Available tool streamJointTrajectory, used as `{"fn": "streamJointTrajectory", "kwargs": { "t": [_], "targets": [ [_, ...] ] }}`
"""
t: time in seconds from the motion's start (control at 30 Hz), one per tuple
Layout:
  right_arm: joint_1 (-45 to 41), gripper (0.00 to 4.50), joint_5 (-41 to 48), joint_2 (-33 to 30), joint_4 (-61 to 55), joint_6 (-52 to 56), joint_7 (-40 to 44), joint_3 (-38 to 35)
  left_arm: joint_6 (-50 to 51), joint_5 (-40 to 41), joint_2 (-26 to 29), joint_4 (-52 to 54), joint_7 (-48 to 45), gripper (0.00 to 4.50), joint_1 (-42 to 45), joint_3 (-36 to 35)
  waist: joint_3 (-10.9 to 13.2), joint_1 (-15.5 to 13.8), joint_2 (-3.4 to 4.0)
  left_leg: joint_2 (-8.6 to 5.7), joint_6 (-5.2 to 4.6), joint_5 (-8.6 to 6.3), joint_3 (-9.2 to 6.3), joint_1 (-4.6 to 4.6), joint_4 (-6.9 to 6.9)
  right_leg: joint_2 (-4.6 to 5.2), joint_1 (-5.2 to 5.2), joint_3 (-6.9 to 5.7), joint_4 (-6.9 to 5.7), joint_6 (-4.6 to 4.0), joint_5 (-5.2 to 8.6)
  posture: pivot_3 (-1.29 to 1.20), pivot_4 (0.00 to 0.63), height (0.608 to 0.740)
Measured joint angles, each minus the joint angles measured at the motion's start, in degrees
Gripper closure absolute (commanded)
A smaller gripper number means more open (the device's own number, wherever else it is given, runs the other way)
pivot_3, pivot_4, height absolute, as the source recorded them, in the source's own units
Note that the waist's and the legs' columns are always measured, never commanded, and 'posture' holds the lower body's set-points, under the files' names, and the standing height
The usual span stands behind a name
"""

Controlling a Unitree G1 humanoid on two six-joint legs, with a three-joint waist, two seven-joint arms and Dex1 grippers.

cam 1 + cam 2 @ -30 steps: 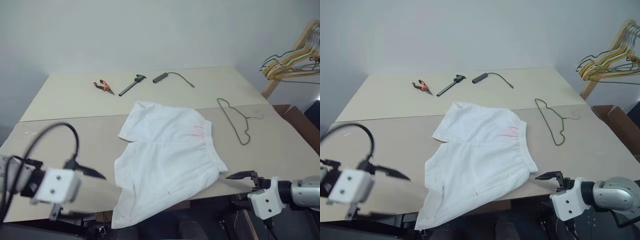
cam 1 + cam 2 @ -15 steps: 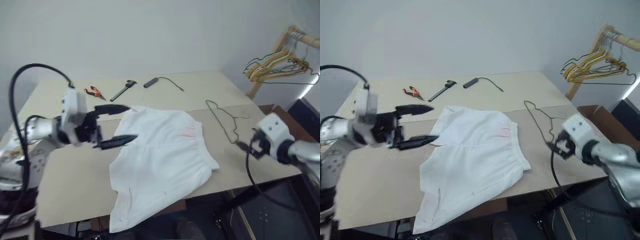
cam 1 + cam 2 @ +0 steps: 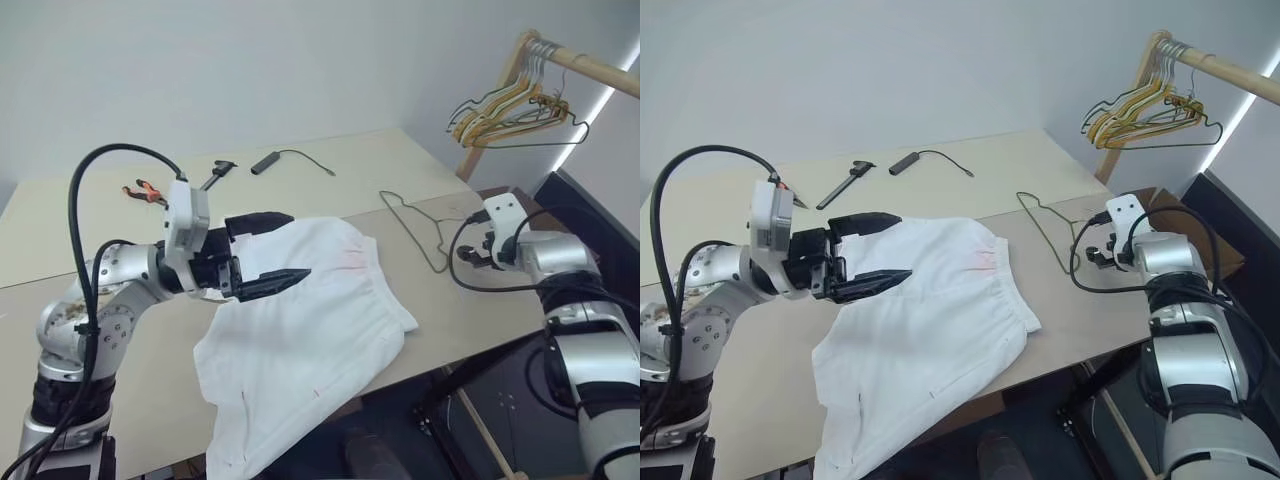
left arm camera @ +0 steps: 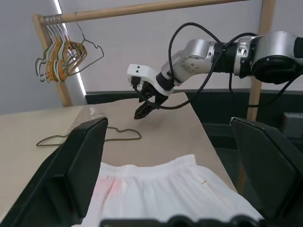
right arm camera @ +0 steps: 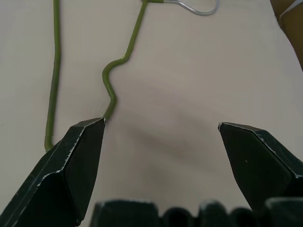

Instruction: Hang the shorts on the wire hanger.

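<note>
White shorts (image 3: 300, 330) are spread flat on the worktop (image 3: 350, 165), one leg draped over the near edge. Left gripper (image 3: 275, 250) is held level above the shorts' upper part, jaws released and empty. The wire hanger (image 3: 415, 228) is laid flat just beside the waistband, apart from it. Right gripper (image 5: 161, 137) is poised over the hanger's far side, jaws spread wide, nothing grasped.

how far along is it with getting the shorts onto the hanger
Nothing looks done yet: the shorts lie spread flat on the table, and the wire hanger lies on the table beside them, apart. In hand: the right gripper is open over the table, next to the hanger's wire; the left gripper is open above the shorts, holding nothing. Left: grasping both and hanging the shorts.
</note>
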State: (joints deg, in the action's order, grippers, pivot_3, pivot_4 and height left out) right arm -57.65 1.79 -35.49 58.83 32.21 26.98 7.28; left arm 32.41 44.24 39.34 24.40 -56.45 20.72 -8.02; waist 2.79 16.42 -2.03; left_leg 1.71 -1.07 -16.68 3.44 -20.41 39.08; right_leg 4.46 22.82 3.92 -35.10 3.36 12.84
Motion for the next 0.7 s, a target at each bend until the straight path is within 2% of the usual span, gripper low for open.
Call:
{"fn": "streamJointTrajectory", "kwargs": {
  "t": [0.17,0.53,0.63,0.7],
  "targets": [
    [-2.9,0.05,-2.1,2.0,5.9,-5.5,2.7,0.0,0.0,0.0,0.0,1.4,1.0,0.00,-1.4,-0.6,0.0,0.1,0.01,0.01,0.03,0.02,-0.04,0.17,0.01,-0.03,-0.15,0.00,-0.08,-0.02,-0.09,-0.14,0.000,0.740],
    [-1.9,0.05,-4.4,3.9,7.1,-10.7,10.5,0.3,-0.1,0.4,0.1,2.4,1.4,0.00,-2.9,-2.2,0.0,0.0,0.09,0.01,0.04,0.02,-0.08,0.20,0.04,-0.02,-0.22,-0.02,-0.07,0.00,-0.12,-0.14,0.000,0.740],
    [-1.6,0.56,-5.7,5.0,8.9,-11.8,9.6,0.8,-0.4,0.4,-0.1,2.4,1.4,0.00,-2.9,-2.0,0.0,0.0,0.10,0.00,0.04,0.03,-0.08,0.20,0.05,-0.02,-0.22,-0.02,-0.08,-0.01,-0.13,-0.13,0.000,0.740],
    [-1.6,1.22,-6.0,5.3,9.9,-13.1,8.3,0.6,-1.0,0.3,-0.2,2.4,1.4,0.00,-2.9,-1.9,0.0,0.0,0.10,0.00,0.05,0.03,-0.09,0.20,0.04,-0.01,-0.22,-0.02,-0.08,-0.01,-0.13,-0.13,0.000,0.740]
  ]
}}
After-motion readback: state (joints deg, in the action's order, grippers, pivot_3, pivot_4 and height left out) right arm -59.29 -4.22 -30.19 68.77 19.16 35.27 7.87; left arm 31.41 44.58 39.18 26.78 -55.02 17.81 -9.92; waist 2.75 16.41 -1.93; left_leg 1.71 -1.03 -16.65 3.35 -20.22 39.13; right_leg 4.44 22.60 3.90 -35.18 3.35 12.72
